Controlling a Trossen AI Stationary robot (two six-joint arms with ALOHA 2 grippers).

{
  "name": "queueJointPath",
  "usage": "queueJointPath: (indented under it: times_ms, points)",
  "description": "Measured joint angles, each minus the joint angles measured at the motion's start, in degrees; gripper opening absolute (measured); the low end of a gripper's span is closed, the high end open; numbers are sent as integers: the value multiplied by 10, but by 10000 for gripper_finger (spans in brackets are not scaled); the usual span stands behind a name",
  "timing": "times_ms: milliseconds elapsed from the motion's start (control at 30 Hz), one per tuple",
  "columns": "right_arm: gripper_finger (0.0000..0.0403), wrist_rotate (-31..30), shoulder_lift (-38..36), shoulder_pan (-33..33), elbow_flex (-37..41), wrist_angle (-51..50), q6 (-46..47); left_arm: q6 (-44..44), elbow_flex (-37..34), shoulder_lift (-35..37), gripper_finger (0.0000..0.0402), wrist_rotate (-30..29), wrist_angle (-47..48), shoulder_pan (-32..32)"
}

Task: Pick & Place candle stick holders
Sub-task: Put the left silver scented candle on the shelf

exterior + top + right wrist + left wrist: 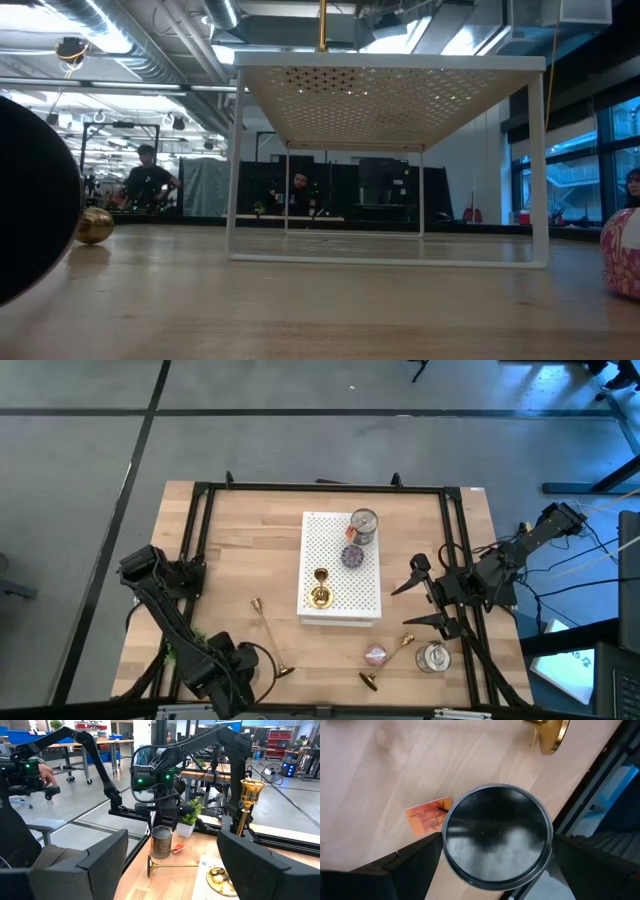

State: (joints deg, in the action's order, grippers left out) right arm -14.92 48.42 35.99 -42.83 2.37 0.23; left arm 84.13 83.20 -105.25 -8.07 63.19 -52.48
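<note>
One gold candle stick holder (pixel 321 592) stands upright on the white perforated stand (pixel 340 610); it also shows in the right wrist view (pixel 247 805). A second (pixel 268 638) lies on its side on the table at the near left. A third (pixel 385 663) lies at the near right. My left gripper (pixel 238 666) is at the near left, pointing down, its open fingers on either side of a round tin (pixel 496 840) that stands on the table. My right gripper (pixel 425 598) is open and empty, just right of the stand. My left gripper has one finger (pixel 415 862) on each side of the tin's rim (pixel 451 827), coming from above. Whether the fingers touch the tin, I cannot tell. The tin stands upright on the table (pixel 161 841).
On the stand are a silver tin (pixel 363 525) and a purple disc (pixel 352 556). A pink disc (pixel 375 654) and another silver tin (pixel 433 657) sit at the near right. An orange card (pixel 427 815) lies by the left tin. Black frame rails (pixel 195 550) border the table.
</note>
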Motion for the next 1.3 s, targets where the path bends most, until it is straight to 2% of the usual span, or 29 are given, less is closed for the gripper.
queueJointPath:
  times_ms: [333,667,867,1100,1300]
  points:
    - [309,0,0,0,0,0,0,-9,10,-8,373,16,1,4]
    - [309,0,0,0,0,0,0,-27,27,-10,373,1,-5,4]
    - [309,0,0,0,0,0,0,-53,27,-11,373,-35,-9,1]
    - [309,0,0,0,0,0,0,-55,26,-11,397,-27,-5,3]
    - [309,0,0,0,0,0,0,-69,23,-13,400,-22,-25,1]
